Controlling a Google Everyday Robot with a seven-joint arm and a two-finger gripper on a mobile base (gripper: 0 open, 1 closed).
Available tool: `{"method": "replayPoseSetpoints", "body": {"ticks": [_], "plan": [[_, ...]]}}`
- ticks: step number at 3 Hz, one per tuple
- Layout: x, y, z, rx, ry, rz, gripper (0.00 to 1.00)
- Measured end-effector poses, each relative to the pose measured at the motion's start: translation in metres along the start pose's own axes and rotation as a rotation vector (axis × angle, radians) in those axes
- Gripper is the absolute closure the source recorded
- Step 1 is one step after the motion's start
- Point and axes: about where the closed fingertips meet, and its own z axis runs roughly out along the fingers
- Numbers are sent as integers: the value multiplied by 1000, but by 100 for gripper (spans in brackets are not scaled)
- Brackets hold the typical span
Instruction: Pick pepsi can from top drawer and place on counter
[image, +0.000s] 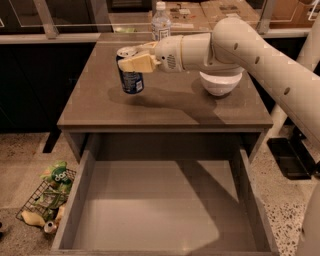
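The pepsi can (131, 77), dark blue with a silver top, is upright over the left part of the counter (100, 107), its base at or just above the surface. My gripper (134, 59) reaches in from the right and is shut on the can's upper half, its cream fingers (136, 63) across the can's front. The top drawer (160, 205) stands pulled open below the counter's front edge, and its grey bottom shows nothing inside.
A white bowl (221, 82) sits on the counter under my arm. A clear water bottle (160, 22) stands at the counter's back edge. A wire basket of green snack bags (50, 192) lies on the floor left of the drawer.
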Motion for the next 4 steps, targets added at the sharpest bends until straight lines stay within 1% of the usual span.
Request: {"method": "replayPoseSetpoints", "body": {"ticks": [1, 2, 3, 4], "plan": [[8, -11, 28, -17, -2, -11, 100], [17, -14, 55, -50, -4, 0, 100], [18, -13, 59, -55, -5, 2, 87], [17, -12, 61, -60, -5, 2, 64]]}}
